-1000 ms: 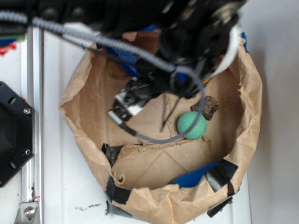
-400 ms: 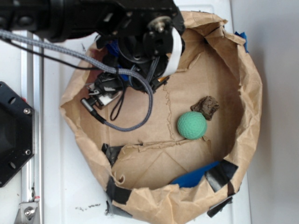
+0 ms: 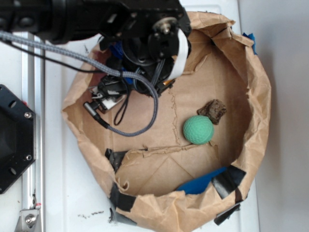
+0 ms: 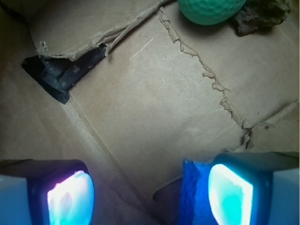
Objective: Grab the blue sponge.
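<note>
Blue sponge [image 4: 194,192] sits against the right finger [image 4: 232,194] of the spread pincer [image 4: 150,197], over brown paper [image 4: 154,108].

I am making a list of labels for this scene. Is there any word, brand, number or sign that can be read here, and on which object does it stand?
None can be read: the paper bag, the green ball and the gripper show no text.

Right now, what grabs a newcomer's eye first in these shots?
The black arm with its grey cable, filling the upper left of the paper bag. Next the green ball beside a brown lump on the bag's floor. In the wrist view, a sliver of blue sponge sits just inside one finger.
</note>
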Tool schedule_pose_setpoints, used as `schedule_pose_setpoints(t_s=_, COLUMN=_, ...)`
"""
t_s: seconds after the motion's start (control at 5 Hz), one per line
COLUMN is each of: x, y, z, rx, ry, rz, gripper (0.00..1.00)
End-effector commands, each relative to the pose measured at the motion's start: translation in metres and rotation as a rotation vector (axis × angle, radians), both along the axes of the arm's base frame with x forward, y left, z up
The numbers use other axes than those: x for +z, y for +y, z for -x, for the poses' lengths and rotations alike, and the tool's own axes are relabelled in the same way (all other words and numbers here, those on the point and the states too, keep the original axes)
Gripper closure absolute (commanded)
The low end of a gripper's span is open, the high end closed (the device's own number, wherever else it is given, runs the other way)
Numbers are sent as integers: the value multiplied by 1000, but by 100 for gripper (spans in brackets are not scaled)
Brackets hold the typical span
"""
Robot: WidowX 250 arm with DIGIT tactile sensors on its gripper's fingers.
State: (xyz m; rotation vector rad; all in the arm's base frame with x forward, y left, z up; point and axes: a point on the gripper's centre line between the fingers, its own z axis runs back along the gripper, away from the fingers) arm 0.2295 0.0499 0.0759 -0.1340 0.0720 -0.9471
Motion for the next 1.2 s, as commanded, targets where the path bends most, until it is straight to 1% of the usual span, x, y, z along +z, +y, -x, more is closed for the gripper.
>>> schedule_pose_setpoints(t_s=0.0, x=5, y=7, z=-20, rx=34, ry=-106, rz=44, gripper=0)
schedule_pose_setpoints(t_s=0.2, x=5, y=11, z=-29, rx=29, ry=-153, rz=35, gripper=0)
schedule_pose_setpoints(t_s=0.4, x=13, y=9, z=-27, rx=5, ry=-152, rz=40, gripper=0)
schedule_pose_setpoints(t_s=0.6, x=11, y=11, z=-23, rx=17, ry=-160, rz=32, gripper=0)
schedule_pose_setpoints(t_s=0.8, x=7, y=16, z=-23, rx=24, ry=-149, rz=26, gripper=0)
schedule_pose_setpoints(t_s=1.0, x=1, y=19, z=-17, rx=23, ry=-126, rz=10, gripper=0)
